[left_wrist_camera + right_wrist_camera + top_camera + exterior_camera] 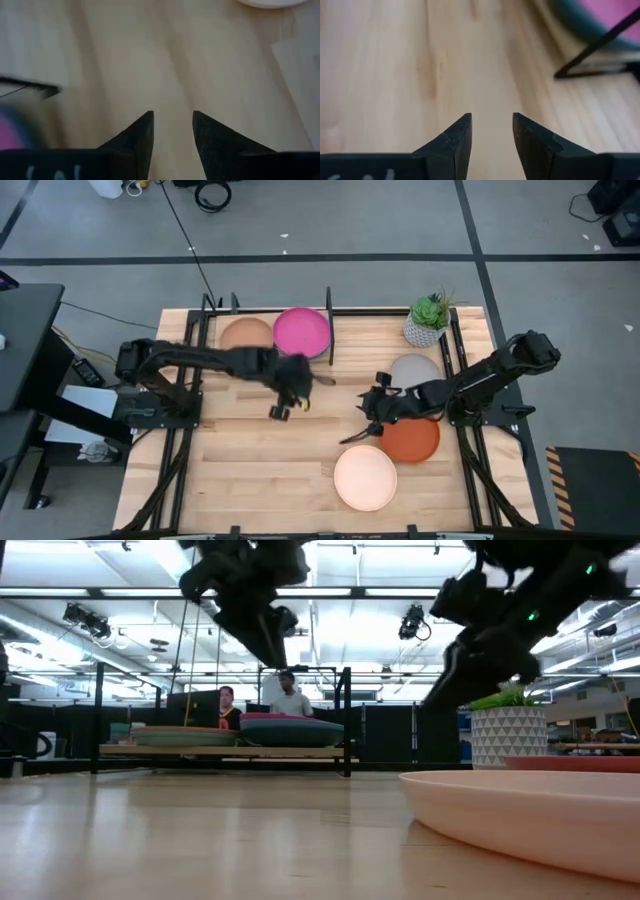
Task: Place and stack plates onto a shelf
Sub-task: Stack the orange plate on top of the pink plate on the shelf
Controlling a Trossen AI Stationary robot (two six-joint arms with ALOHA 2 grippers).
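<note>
The tabletop [260, 470] was a light wood surface carrying all items. The shelf [270, 315], a wood board framed in thin black rods, stood along the far edge, toward the far-left corner. On it lay a tan plate [245, 333] and, beside it toward the tabletop's middle, a magenta plate [301, 332]; the low view showed each as the top of a short stack.

Three plates lay off the shelf in the right half of the tabletop: a cream plate [365, 477] near the front edge, an orange-red plate [412, 440] just beyond it toward the right edge, and a grey plate [415, 369] farther back, partly covered by the right arm. A white pot with a green plant [428, 321] stood at the far-right corner.

The left claw [287, 402] hung above bare wood near the tabletop's centre, just in front of the shelf, its fingers [140, 137] a narrow gap apart and holding nothing. The right claw [368, 405] hung over bare wood just left of the orange-red plate, its fingers [457, 137] likewise narrowly parted and empty.
</note>
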